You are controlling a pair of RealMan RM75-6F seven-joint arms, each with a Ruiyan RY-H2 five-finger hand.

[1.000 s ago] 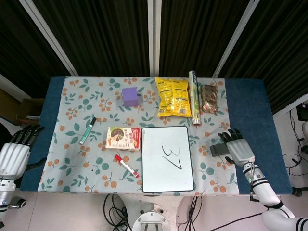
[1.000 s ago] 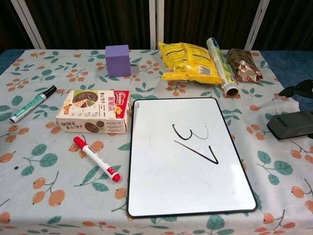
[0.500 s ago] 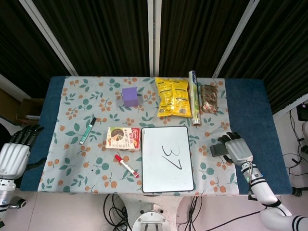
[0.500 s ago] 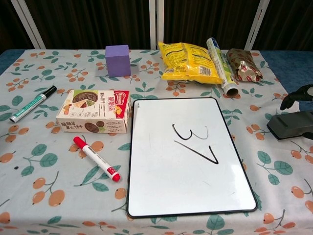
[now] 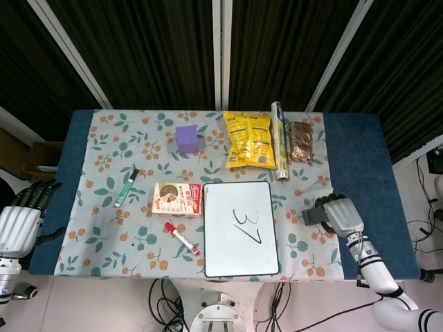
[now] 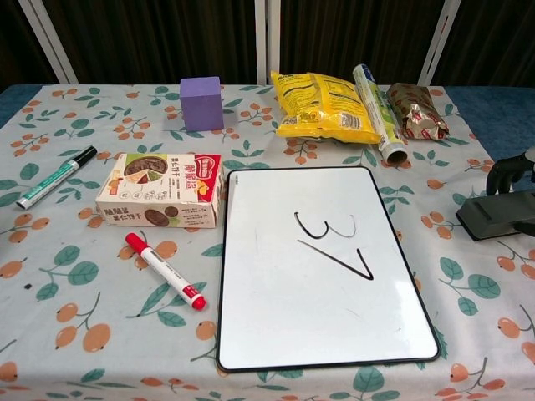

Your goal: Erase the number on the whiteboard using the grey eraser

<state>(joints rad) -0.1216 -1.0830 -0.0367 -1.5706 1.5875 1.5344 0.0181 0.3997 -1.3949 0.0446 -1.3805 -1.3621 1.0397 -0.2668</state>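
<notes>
The whiteboard lies flat at the table's front middle, with a black "37" written on it. To its right the grey eraser lies on the tablecloth. My right hand sits over the eraser's right end. Its dark fingers curl down behind the eraser at the chest view's right edge. Whether they grip it is unclear. My left hand hangs off the table's left edge, fingers apart and holding nothing.
A red marker and a cookie box lie left of the board. A green marker is further left. At the back are a purple cube, a yellow bag, a tube and a brown packet.
My right hand has come down over the eraser and its spread fingers have curled around the far side. The eraser, the board and my left hand have not moved.
</notes>
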